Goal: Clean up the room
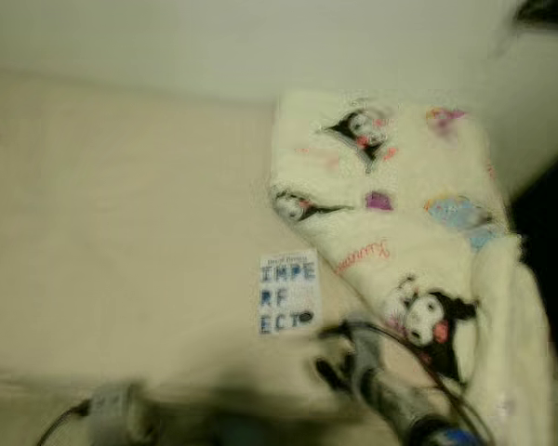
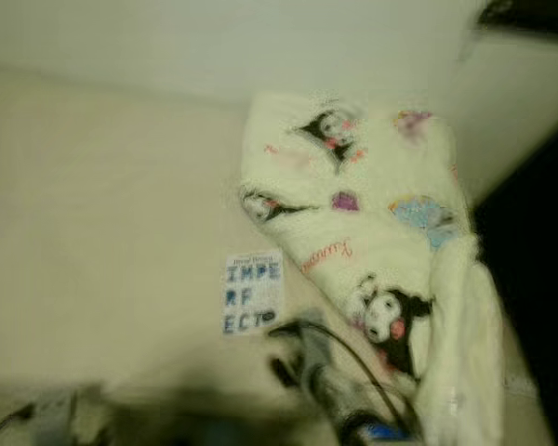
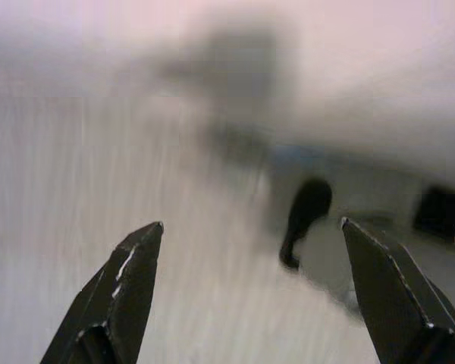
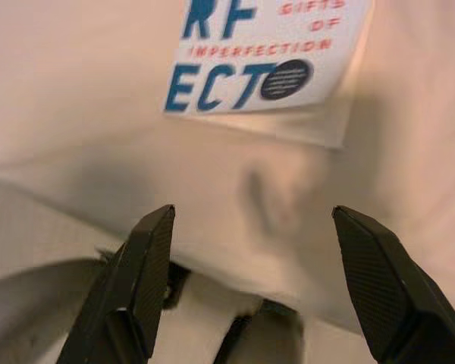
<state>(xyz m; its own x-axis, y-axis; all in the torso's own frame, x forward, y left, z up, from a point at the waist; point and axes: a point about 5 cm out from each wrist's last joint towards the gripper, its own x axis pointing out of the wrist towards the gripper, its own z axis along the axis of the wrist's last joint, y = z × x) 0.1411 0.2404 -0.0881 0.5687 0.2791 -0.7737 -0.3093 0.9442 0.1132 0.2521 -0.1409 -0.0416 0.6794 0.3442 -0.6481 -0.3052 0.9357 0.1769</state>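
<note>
On the bed: a white book [image 1: 288, 295] lies flat beside the cartoon-print blanket [image 1: 418, 232].
Right gripper [image 4: 246, 220]: spread wide, empty, just short of the book.
Left gripper [image 3: 250, 235]: spread, idle.
Risk: blurred view; fingers may snag the sheet [image 1: 121, 242], probably sliding the flat book away.

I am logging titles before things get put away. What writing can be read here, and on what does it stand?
"IMPE / RF / ECT", big blue letters on the white book cover lying on the cream bed surface.
"GIFTS OF IMPERFECTION", small red letters on the same cover.
Dark round badge on the cover: too small to read.
Pink script on the white cartoon-print fleece blanket: too blurred.
</note>
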